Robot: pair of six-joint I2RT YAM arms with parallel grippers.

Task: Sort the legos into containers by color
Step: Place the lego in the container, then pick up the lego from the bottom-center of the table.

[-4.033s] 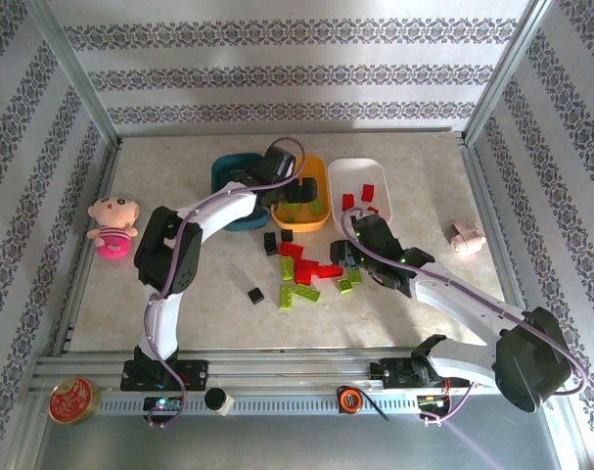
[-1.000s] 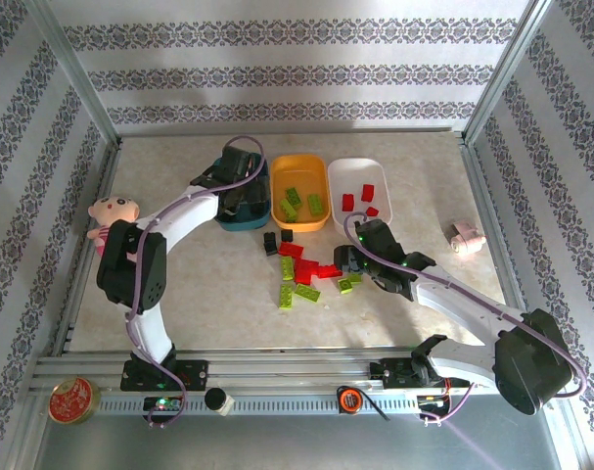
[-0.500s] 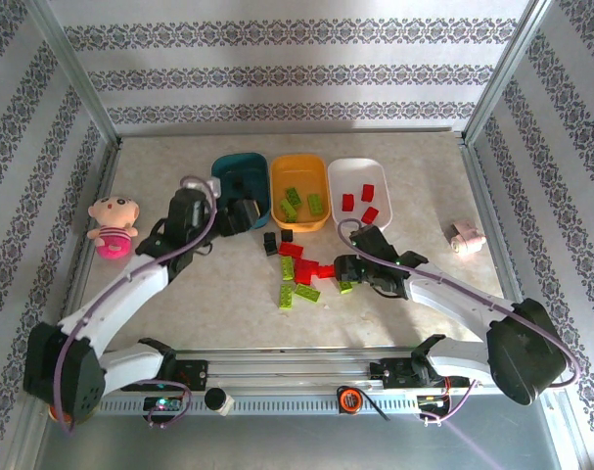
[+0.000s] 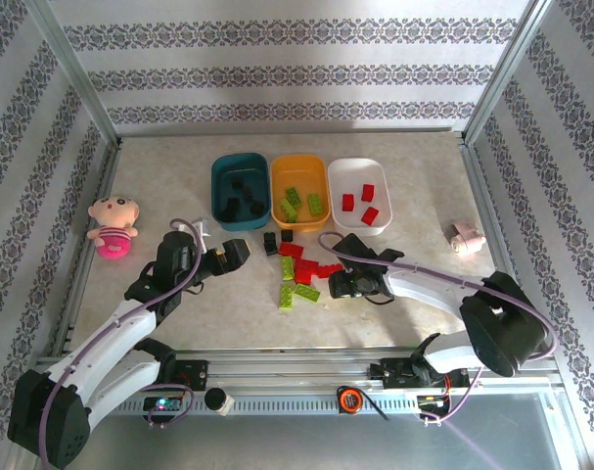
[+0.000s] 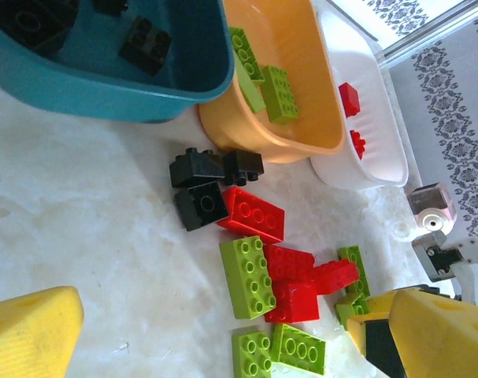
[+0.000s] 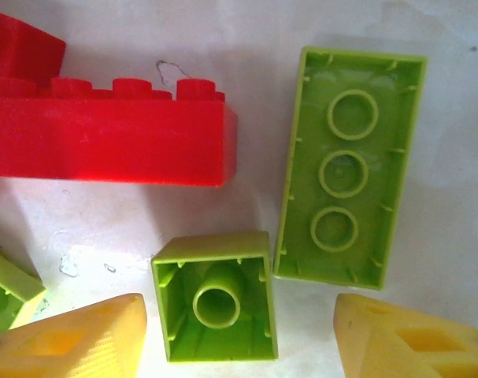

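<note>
Left tool (image 4: 230, 253) hangs wide open with nothing in it, just to the near left of the loose legos (image 4: 301, 269) on the counter (image 4: 424, 186). Right tool (image 6: 242, 339) is down at the pile's right edge, jaws partway open either side of a small upside-down lime brick (image 6: 215, 303), with a gap on both sides so no grip. Just beyond the pile: teal tub (image 4: 240, 162) with black bricks, orange tub (image 4: 298, 160) with lime ones, white tub (image 4: 355, 164) with red ones.
</note>
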